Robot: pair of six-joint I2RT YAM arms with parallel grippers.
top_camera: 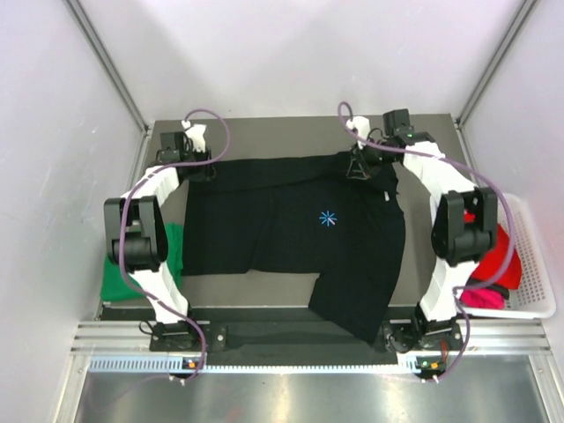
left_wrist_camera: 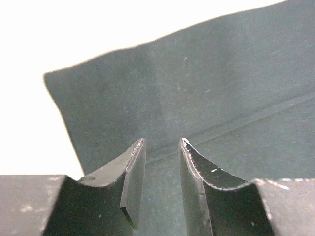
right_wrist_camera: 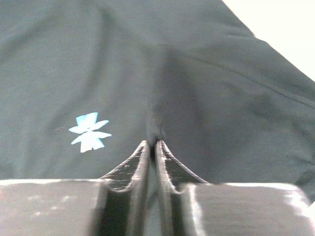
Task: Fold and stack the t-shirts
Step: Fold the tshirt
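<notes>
Only the top view shows the whole black t-shirt (top_camera: 282, 238) spread across the table (top_camera: 264, 137), with a green t-shirt (top_camera: 119, 284) at 8 o'clock half hidden by the left arm. It also shows red (top_camera: 498, 251) and pink (top_camera: 483, 298) t-shirts in the basket (top_camera: 536, 256) at 4 o'clock. The right wrist view shows the right gripper (right_wrist_camera: 152, 143) pinching a pucker of black cloth beside the starburst mark (right_wrist_camera: 89, 132). The left gripper (left_wrist_camera: 161, 142) is spread over a hem; contact is unclear.

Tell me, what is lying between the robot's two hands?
The black t-shirt. Its far edge runs all the way from the left hand to the right hand. The top view shows it best.
</notes>
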